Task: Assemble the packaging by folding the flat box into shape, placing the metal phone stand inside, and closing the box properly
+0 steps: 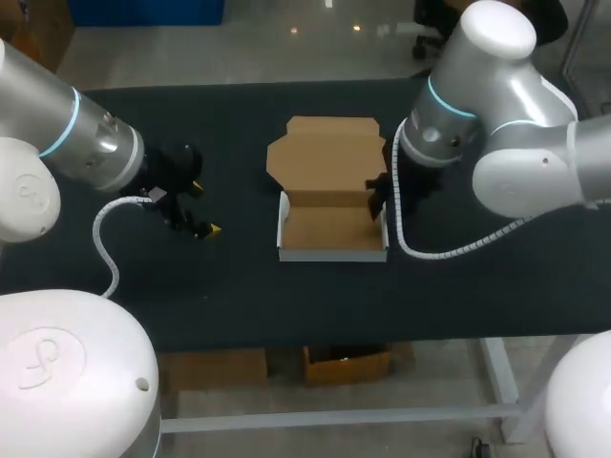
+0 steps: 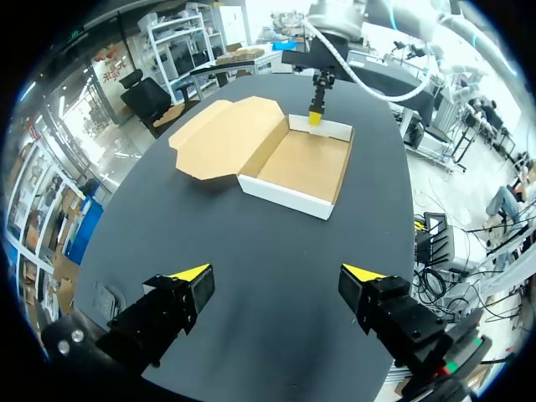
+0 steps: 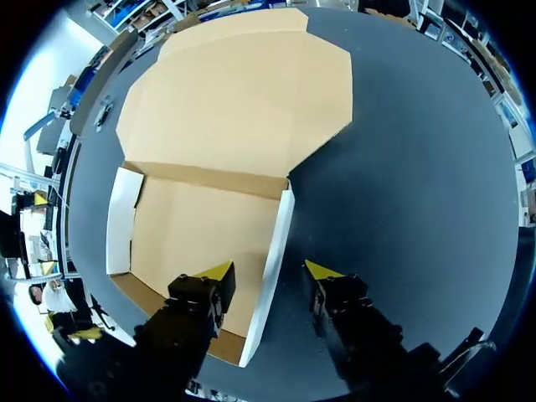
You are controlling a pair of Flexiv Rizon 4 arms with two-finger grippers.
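Cardboard box [image 1: 331,229] centred on worktop [image 1: 191,296], lid [image 1: 329,157] flat at 12 o'clock; right end effector [image 3: 268,270] straddles its 3 o'clock wall [image 3: 280,226], fingers apart; left end effector [image 2: 276,273] wide at 9 o'clock

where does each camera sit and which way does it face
Head view: above and behind, looking down on the table; left arm and right arm enter from the sides.
Left wrist view: on the left wrist, facing the box past the left gripper.
Right wrist view: on the right wrist, right gripper astride the box's wall.
Shared: all show the box and the right gripper.
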